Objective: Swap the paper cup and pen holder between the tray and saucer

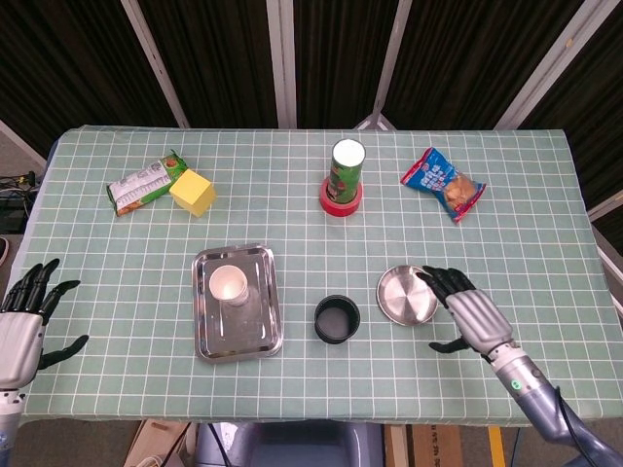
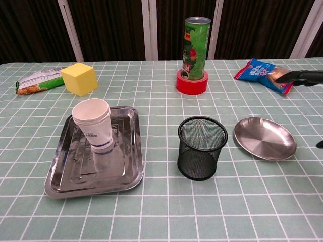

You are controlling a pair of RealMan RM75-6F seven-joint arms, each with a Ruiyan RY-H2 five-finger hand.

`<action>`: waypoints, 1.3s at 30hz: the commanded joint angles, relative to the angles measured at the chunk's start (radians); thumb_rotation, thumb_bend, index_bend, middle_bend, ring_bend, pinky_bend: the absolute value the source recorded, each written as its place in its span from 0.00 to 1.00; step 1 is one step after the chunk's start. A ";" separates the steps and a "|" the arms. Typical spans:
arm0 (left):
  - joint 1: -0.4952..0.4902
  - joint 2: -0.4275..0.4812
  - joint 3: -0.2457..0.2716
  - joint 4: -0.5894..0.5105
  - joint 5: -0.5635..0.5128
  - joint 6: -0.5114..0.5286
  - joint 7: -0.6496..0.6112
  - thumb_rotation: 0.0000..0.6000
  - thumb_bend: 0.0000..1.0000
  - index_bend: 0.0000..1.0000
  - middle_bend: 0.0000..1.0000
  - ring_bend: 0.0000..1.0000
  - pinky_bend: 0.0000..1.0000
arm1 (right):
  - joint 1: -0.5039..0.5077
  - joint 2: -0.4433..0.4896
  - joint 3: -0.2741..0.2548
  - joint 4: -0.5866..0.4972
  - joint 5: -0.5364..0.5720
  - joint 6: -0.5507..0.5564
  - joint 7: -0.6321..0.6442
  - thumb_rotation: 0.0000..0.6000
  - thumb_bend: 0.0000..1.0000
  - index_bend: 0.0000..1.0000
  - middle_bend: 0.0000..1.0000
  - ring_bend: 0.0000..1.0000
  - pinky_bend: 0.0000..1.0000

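A white paper cup stands mouth up inside the steel tray, left of centre. The black mesh pen holder stands on the tablecloth between the tray and the round steel saucer, which holds nothing. My right hand hovers at the saucer's right rim, fingers spread and holding nothing; in the chest view only its fingers show at the right edge. My left hand is open near the table's left edge, far from the tray.
A green chips can on a red tape roll stands at the back centre. A blue snack bag lies back right. A yellow block and a green snack packet lie back left.
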 commanded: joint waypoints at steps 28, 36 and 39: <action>0.042 -0.057 -0.115 0.043 -0.056 -0.033 0.107 1.00 0.07 0.22 0.00 0.00 0.04 | 0.245 -0.303 0.028 0.020 0.289 -0.100 -0.301 1.00 0.00 0.05 0.17 0.26 0.10; 0.047 -0.063 -0.131 0.052 -0.056 -0.039 0.096 1.00 0.07 0.22 0.00 0.00 0.04 | 0.243 -0.387 0.032 0.062 0.257 -0.006 -0.319 1.00 0.07 0.21 0.27 0.35 0.20; 0.048 -0.066 -0.138 0.055 -0.060 -0.043 0.095 1.00 0.07 0.22 0.00 0.00 0.04 | 0.246 -0.404 0.026 0.071 0.258 0.008 -0.340 1.00 0.08 0.26 0.29 0.36 0.20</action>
